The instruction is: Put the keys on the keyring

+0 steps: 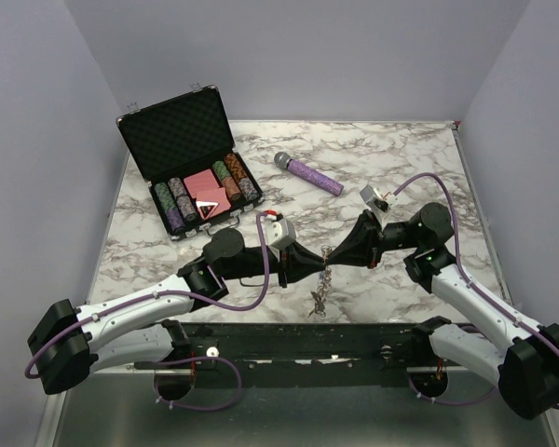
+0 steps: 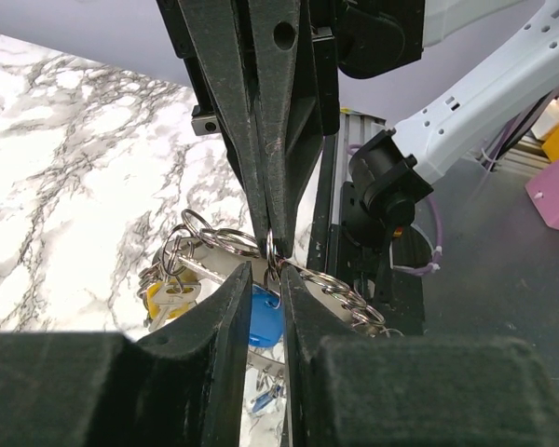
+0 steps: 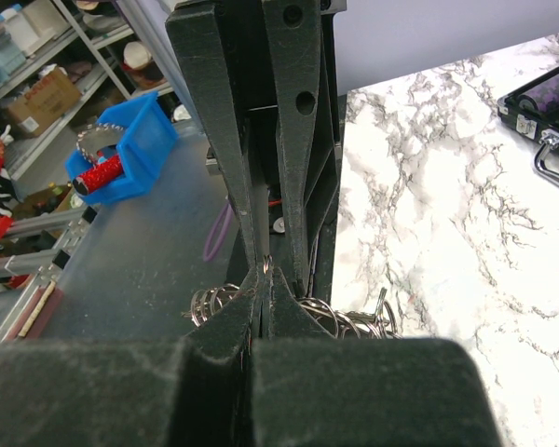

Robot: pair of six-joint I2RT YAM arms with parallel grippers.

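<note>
Keyring [image 2: 225, 240] caught between facing tips: right gripper [image 3: 264, 279] pinches it tight, left gripper [image 2: 265, 279] grips it slightly parted (keys [image 2: 265, 315] dangle below).

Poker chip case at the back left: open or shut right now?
Open: the case has its lid tilted back, with chip rows showing inside.
</note>
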